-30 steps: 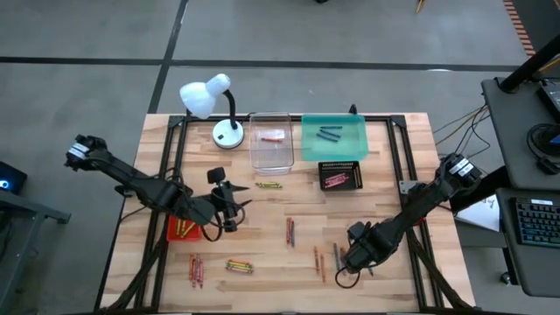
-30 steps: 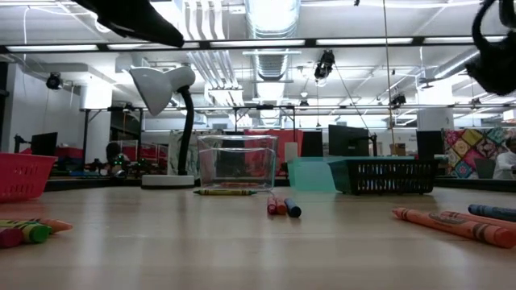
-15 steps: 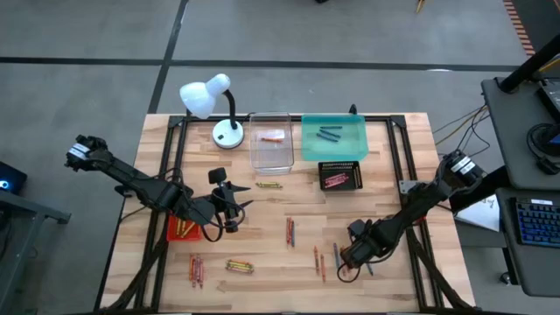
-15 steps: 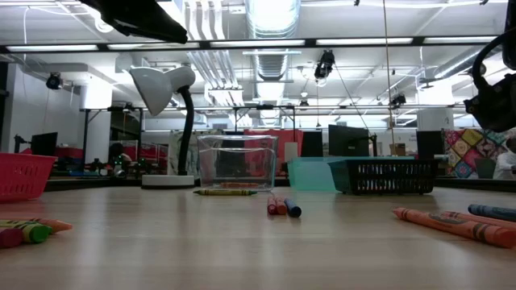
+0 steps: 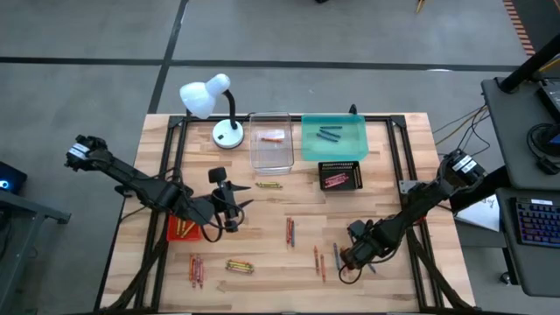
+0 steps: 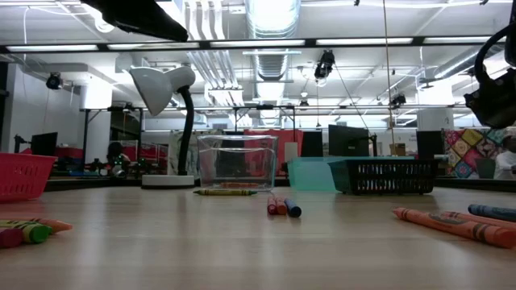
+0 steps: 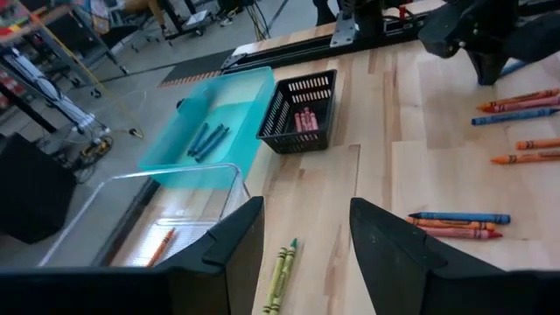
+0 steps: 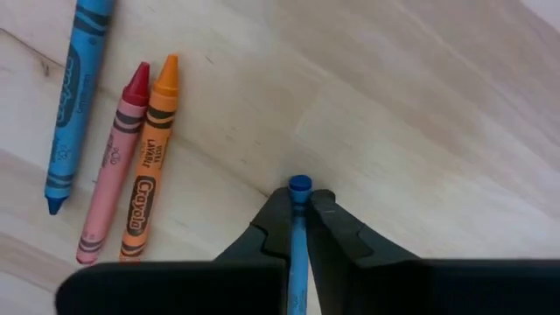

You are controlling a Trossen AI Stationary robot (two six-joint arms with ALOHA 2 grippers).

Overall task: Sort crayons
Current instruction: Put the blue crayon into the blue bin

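A second ago we saw the right gripper (image 8: pixel 298 229) with its fingers spread wide above the near right part of the wooden table (image 5: pixel 385 184); now it sits lower and its fingers are pinched together on a thin blue crayon (image 8: pixel 298 219), whose round end pokes out just past the fingertips. The left gripper (image 7: pixel 299 229) has not moved — it hangs over bare table to the right of the red tray (image 5: pixel 181 229) on the left side with its fingers apart and nothing between them.

Just beside the right gripper lie three loose crayons: a longer blue crayon (image 8: pixel 73 98), a red crayon (image 8: pixel 112 166) and an orange crayon (image 8: pixel 150 163), the last two touching side by side (none of them touches the gripper). In the high view, a further pair of orange sticks (image 5: pixel 319 261) lies close to the gripper toward the table's middle.

Ahead of the left gripper we see two yellow-green crayons (image 7: pixel 280 271) on the bare wood, and beyond it the clear plastic bin (image 7: pixel 166 206), the teal tray (image 7: pixel 223 114) holding blue sticks and the black mesh basket (image 7: pixel 302 109) holding red ones. A white desk lamp (image 5: pixel 214 105) stands at the far left corner — the yellow-green crayons lie between the left gripper and the trays.
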